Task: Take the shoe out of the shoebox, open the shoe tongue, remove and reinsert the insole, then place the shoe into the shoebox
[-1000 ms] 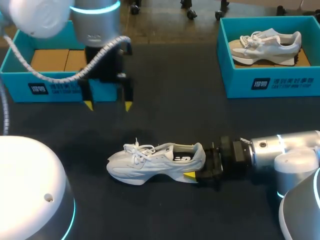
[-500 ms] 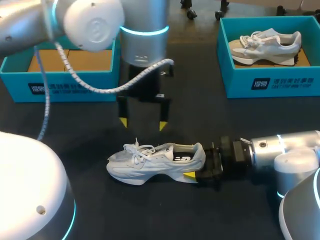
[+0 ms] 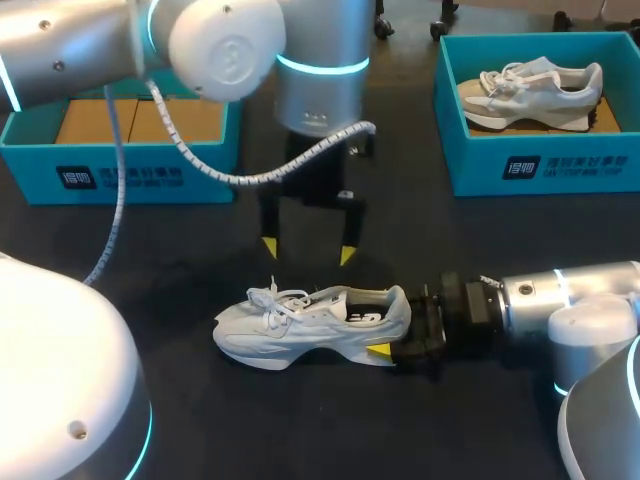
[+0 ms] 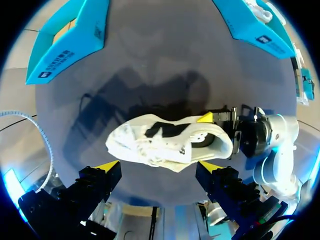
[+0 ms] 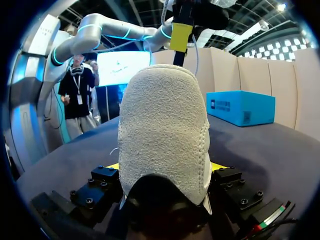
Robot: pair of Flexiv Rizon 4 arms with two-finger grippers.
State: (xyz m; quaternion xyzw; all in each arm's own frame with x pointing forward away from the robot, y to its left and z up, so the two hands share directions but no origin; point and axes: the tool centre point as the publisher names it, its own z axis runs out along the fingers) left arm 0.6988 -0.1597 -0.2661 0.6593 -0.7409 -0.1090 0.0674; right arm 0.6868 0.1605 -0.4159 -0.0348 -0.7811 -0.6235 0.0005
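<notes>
On the black tabletop point(image 3: 420, 250) stand 2 teal shoeboxes. The left shoebox point(image 3: 130, 180) holds brown cardboard point(image 3: 100, 120), and the right shoebox point(image 3: 560, 170) holds a pale second shoe point(image 3: 530, 90). The white shoe point(image 3: 310, 322) sits upright on the tabletop outside both boxes, its heel clamped by the right gripper point(image 3: 392, 328). The left gripper point(image 3: 308, 250) hangs just above its laces, fingers apart.

Light comes from high above. The black table point(image 3: 150, 260) looks dim, and the white shoe point(image 3: 310, 322) looks bright on it. Soft dark shadows of my left arm point(image 3: 230, 40) fall on the table beside the shoe. Blue rings point(image 3: 320, 66) glow on my arms.
</notes>
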